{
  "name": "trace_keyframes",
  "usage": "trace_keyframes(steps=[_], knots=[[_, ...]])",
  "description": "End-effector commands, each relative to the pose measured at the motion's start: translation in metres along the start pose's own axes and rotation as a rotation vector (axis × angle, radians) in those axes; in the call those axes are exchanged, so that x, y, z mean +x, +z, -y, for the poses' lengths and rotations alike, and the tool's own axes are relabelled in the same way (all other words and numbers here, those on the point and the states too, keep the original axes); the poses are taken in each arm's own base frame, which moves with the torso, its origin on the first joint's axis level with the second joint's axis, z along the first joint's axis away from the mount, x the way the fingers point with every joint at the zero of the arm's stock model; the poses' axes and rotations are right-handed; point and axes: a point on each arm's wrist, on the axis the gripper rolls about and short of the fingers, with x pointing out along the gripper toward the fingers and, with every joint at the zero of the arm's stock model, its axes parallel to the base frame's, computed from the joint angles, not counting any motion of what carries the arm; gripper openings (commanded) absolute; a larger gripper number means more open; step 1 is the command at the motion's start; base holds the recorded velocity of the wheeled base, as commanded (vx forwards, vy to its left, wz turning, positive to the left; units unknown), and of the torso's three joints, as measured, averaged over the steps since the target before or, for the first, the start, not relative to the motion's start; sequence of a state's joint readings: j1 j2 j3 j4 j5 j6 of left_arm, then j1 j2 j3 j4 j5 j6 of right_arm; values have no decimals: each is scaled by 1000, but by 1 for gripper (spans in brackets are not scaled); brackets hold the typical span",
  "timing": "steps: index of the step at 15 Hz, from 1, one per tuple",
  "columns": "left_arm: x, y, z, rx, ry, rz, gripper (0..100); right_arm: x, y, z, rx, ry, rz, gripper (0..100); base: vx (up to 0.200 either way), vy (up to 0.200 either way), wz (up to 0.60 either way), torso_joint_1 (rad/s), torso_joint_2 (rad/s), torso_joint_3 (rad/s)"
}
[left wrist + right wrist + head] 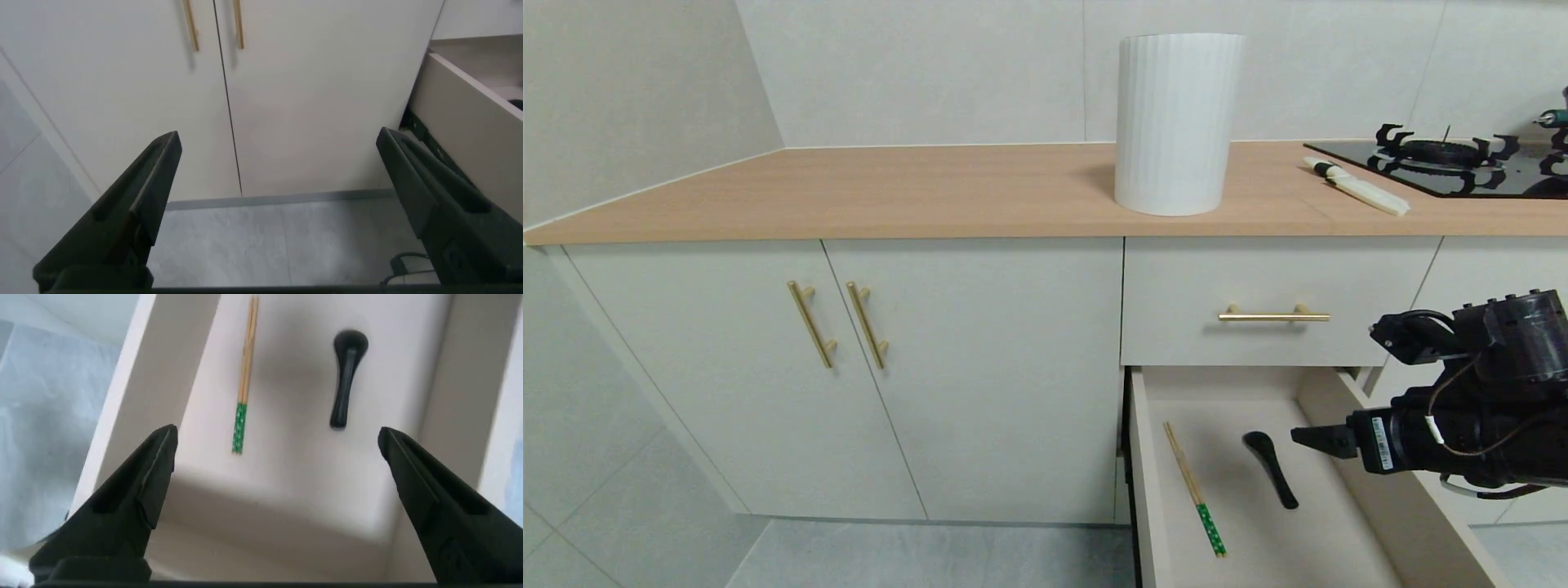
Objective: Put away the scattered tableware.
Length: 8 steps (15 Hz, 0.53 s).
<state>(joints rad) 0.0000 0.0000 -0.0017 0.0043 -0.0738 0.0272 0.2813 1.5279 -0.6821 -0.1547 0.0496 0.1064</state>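
Right pincer (275,437): fingers spread apart, above the open drawer (1137,474) at lower right of the head view, near its right wall. Left pincer (278,139): fingers spread apart, facing the closed cupboard doors (327,98).

Drawer contents: chopsticks (1194,490) nearer the left wall and a black spoon (1270,467) to their right, not touching, with bare bottom around both.

Counter (890,188): a white ribbed canister (1176,122); to its right, a pale utensil (1356,186) beside the hob (1445,163).
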Motion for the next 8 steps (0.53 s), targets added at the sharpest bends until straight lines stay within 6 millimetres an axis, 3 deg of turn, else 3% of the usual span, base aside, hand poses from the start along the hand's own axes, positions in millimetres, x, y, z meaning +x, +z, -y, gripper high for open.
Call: trace_keyframes(steps=[1, 6, 8], knots=[[0, 0, 0, 0, 0, -1, 100, -4, 0, -1, -4, 4, 13, 100, -200, 0, 0, -2, 7, -2], [0, 0, 0, 0, 0, -1, 100, -6, -8, -7, -25, 18, -75, 100, -200, 0, 0, 0, 0, 4], [0, 0, 0, 0, 0, -1, 100, -9, -15, -13, -66, 36, -137, 100, 0, 0, 0, 0, 0, 0]])
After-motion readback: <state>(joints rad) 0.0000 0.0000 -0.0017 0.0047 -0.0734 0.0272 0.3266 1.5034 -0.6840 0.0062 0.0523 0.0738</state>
